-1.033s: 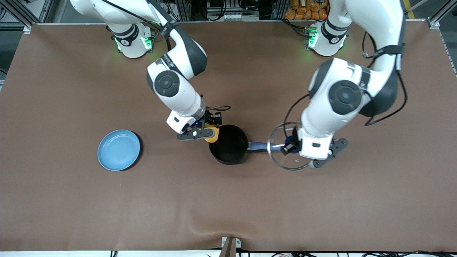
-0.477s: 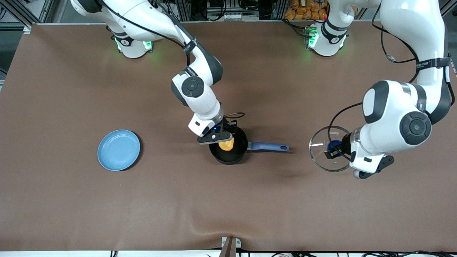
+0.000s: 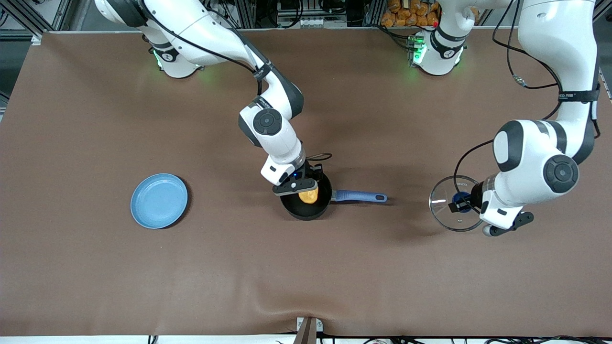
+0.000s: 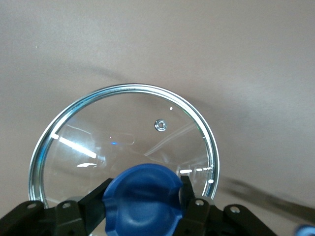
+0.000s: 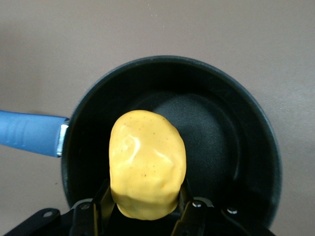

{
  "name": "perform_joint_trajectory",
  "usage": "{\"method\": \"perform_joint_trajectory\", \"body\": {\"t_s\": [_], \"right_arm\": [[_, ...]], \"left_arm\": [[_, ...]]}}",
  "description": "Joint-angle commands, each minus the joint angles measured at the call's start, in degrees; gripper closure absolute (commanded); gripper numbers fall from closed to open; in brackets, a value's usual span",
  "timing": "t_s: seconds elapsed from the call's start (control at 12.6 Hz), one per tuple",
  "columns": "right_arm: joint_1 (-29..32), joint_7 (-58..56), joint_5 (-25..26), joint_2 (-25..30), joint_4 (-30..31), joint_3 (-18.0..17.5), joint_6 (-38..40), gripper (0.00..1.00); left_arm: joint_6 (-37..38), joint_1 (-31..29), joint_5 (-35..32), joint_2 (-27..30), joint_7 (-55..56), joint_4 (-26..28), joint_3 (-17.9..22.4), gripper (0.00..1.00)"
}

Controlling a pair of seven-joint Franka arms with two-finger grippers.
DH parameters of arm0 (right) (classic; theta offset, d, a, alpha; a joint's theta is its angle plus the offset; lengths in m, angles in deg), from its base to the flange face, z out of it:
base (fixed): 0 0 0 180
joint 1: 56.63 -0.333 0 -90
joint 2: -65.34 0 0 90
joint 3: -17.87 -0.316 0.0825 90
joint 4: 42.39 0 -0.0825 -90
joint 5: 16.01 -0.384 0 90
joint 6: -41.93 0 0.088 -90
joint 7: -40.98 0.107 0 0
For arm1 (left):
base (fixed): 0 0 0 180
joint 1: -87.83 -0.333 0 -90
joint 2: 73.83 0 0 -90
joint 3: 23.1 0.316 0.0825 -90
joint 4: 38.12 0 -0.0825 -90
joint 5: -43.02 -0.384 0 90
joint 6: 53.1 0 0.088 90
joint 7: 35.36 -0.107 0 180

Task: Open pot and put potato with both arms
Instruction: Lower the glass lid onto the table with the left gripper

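Yellow-orange lumpy potato, seemingly light, firm and smooth-skinned, sits pinched across its middle in the right gripper over the open black blue-handled saucepan, while the left gripper clasps the glass lid's blue knob toward the left arm's end.

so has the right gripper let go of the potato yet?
No, the right gripper is shut on the potato, over the open pot.
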Motion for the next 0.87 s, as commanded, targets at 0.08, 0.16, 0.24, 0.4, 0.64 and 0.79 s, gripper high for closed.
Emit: {"method": "perform_joint_trajectory", "body": {"t_s": [0.08, 0.16, 0.24, 0.4, 0.64, 0.79], "right_arm": [[-1.1, 1.7, 1.22, -3.39, -2.44, 0.66, -1.55, 1.0], [-1.1, 1.7, 1.22, -3.92, -2.53, 0.66, -1.64, 1.0], [-1.1, 1.78, 1.22, -4.36, -2.53, 0.66, -2.17, 1.0], [-1.1, 1.78, 1.13, -4.97, -2.62, 0.66, -2.7, 1.0], [-1.18, 2.92, 0.6, -5.5, -3.06, 0.58, -3.22, 1.0], [-1.79, 7.22, 0.78, -6.2, -4.63, 0.58, -3.4, 1.0]], "left_arm": [[-6.11, -1.77, 1.06, 4.51, -4.69, 9.3, -0.61, 1.0], [-7.34, -1.95, 1.24, 4.42, -6.01, 10.62, -0.61, 1.0], [-8.74, -2.39, 1.24, 4.51, -7.24, 11.85, -0.61, 1.0], [-11.9, -3.89, 1.24, 4.42, -9.0, 14.22, -0.96, 1.0], [-19.37, -4.24, 1.5, 5.82, -9.01, 20.55, -3.25, 1.0], [-25.34, -4.24, 4.47, 7.05, -9.01, 25.2, -4.82, 1.0]]}}
